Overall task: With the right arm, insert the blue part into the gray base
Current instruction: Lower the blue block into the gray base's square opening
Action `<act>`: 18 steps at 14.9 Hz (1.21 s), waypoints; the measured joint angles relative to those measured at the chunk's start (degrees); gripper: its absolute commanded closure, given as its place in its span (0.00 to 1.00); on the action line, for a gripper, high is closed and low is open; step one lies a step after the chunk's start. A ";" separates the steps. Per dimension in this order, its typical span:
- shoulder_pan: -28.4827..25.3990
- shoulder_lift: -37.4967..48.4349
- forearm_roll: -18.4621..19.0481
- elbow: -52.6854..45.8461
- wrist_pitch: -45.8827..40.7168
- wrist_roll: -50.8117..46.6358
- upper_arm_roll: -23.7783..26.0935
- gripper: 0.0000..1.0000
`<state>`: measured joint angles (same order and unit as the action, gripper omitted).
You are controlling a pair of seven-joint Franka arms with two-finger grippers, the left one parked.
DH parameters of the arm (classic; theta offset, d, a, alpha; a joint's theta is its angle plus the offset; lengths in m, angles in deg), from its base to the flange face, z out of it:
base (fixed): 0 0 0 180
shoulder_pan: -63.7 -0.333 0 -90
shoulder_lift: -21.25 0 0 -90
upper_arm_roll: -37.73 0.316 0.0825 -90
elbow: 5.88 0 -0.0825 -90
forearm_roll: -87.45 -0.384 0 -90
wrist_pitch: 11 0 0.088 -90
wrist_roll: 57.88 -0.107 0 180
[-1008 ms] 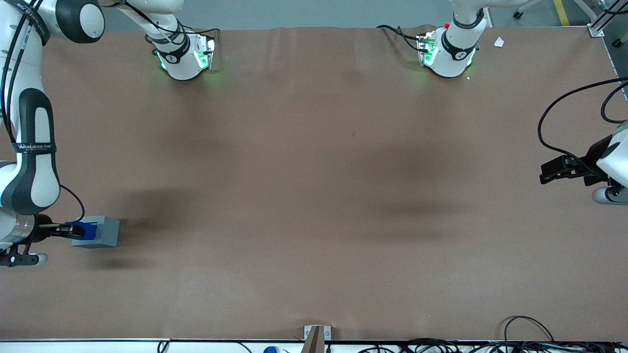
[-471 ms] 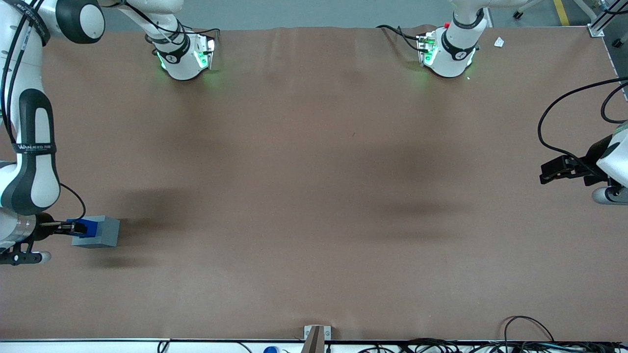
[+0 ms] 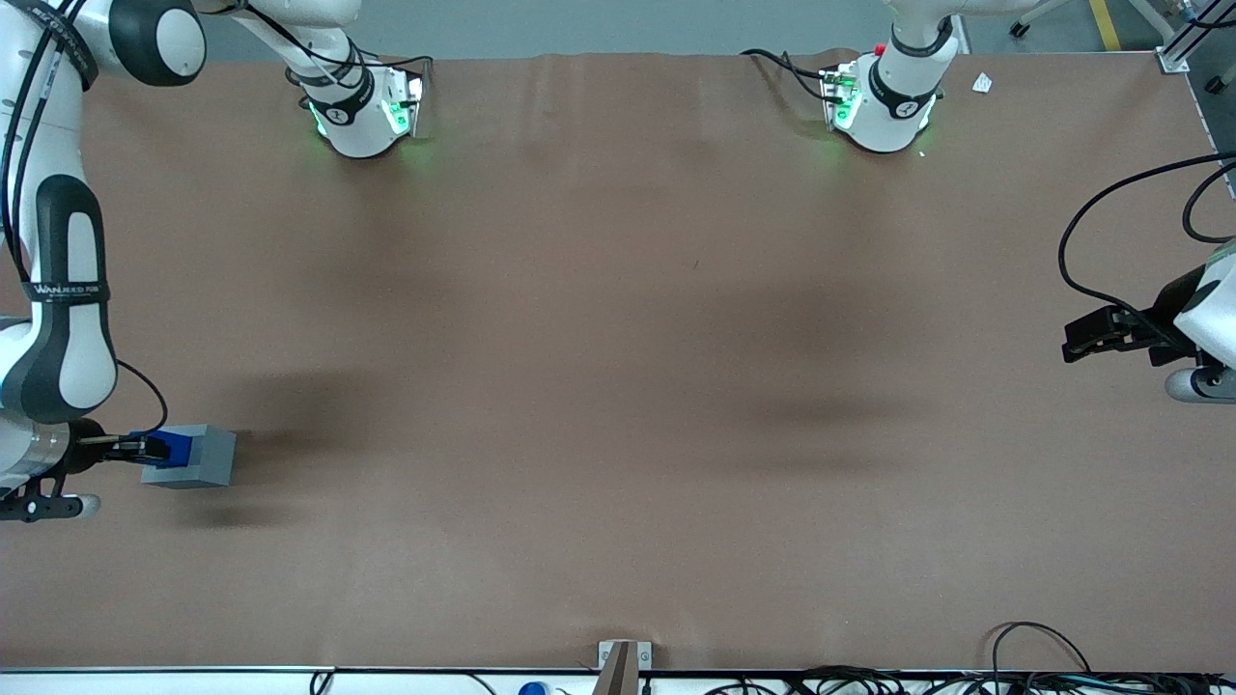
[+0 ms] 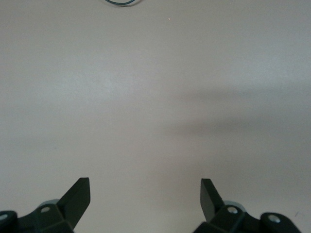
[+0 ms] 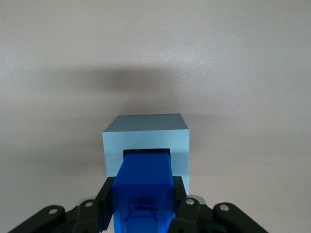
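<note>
Closest to the wrist camera, we found the gripper (image 5: 146, 208) with its black fingers (image 5: 108, 201) pinching the blue part (image 5: 146, 187) from both sides, each pad flat against a side face. We noted a moulded relief on the blue face nearest the lens, its form too close to make out. The blue part's leading end stood at the square recess in the gray base (image 5: 146, 133); dark gaps showed along the recess edge above it and at one side, and we could not tell how deep it sat. We saw the gray base resting flat on the table (image 5: 243, 73), with a soft shadow lying on the surface farther out.

In the front view, we recorded the gripper (image 3: 145, 448) low at the working arm's end of the table (image 3: 618, 386), reaching down from the right arm (image 3: 60, 319). The blue part (image 3: 174, 445) appeared between the fingertips and against the gray base (image 3: 198, 456), overlapping its top edge. A dark shadow spread on the brown cover beside the gray base, toward the table's middle. Farther from the camera, we observed the right arm's base (image 3: 357, 111) glowing green at the table's edge.
</note>
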<state>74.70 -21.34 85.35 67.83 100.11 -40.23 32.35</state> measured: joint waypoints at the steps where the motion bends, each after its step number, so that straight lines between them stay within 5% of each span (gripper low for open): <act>1: -0.04 0.00 0.00 0.00 0.01 0.00 0.02 0.98; 14: -0.13 -0.12 -0.01 0.01 0.07 0.00 0.05 0.89; 17: -0.08 -0.15 -0.01 0.01 0.13 0.00 0.01 0.27; 18: -0.08 -0.15 -0.01 0.01 0.13 0.00 0.01 0.21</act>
<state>74.62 -21.49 85.34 67.84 100.23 -40.23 32.36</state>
